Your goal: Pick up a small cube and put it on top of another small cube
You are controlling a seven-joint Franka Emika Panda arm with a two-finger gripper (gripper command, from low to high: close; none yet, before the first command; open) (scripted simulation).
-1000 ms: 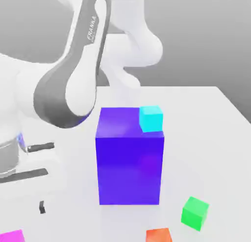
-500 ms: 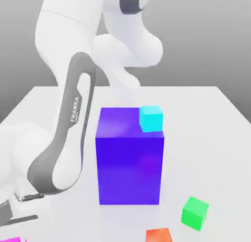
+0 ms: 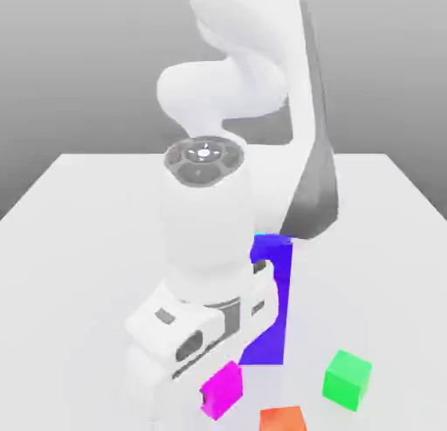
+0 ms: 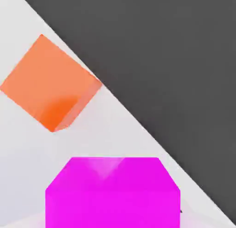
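Though half behind the arm (image 3: 209,246), blue block (image 3: 278,307) beside magenta cube (image 3: 222,390).

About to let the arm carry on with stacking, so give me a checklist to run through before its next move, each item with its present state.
1. Magenta cube sits under the hand: ok.
2. Cube is off the table: cannot tell.
3. Gripper is shut on the cube: ok.
4. Orange cube stands apart from the magenta one: ok.
5. Green cube is out of the way, beside the blue block: ok.
6. Target cube's top is free: cannot tell.
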